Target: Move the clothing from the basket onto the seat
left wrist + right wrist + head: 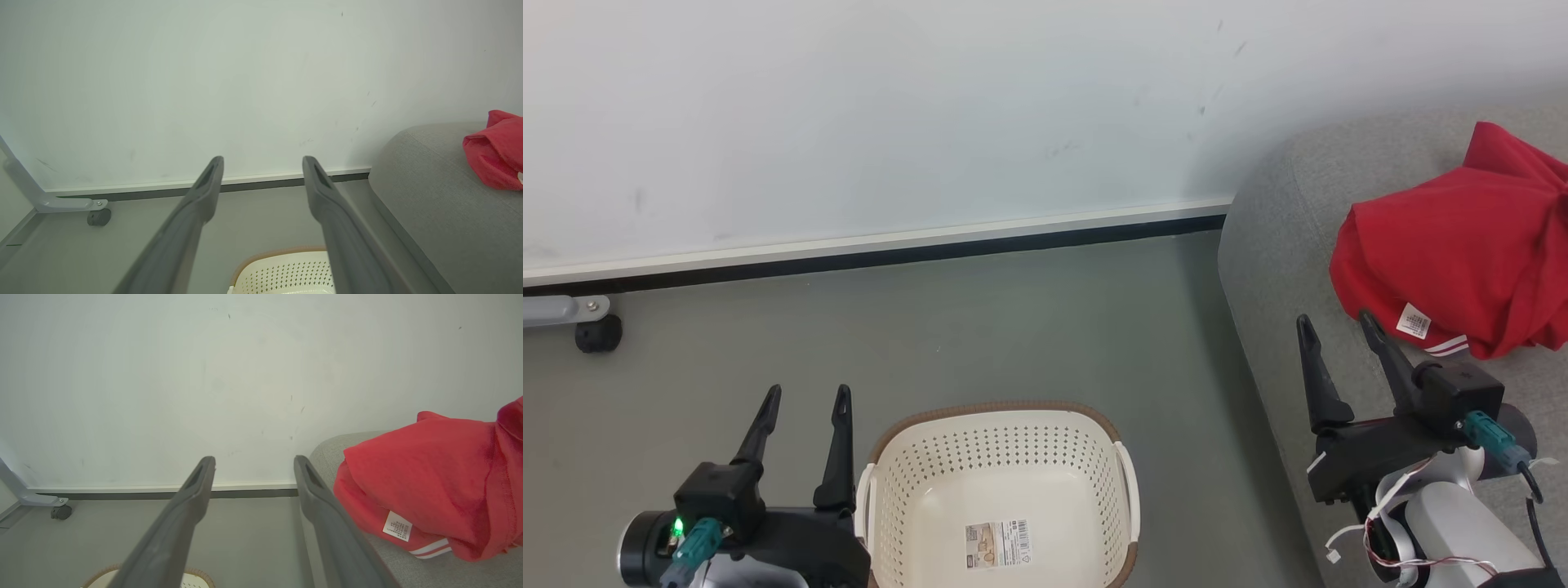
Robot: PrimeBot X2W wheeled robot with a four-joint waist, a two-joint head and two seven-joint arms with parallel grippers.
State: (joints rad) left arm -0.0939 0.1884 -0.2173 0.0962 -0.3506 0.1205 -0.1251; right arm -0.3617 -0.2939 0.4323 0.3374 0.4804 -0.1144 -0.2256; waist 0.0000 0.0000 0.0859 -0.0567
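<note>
The red clothing (1454, 245) lies bunched on the grey seat (1274, 245) at the right, its white label and stripe trim facing me; it also appears in the wrist views (496, 153) (425, 486). The cream basket (1001, 498) stands on the floor at bottom centre, holding nothing but a barcode sticker. My left gripper (806, 396) is open beside the basket's left rim, nothing between its fingers. My right gripper (1339, 322) is open over the seat's front edge, just left of the clothing and apart from it. The seat (433, 192) (327, 451) shows in both wrist views.
A white wall with a pale skirting strip (874, 245) runs behind the grey floor. A grey frame leg with a black castor (598, 333) stands at the far left by the wall. Open floor lies between the basket and the wall.
</note>
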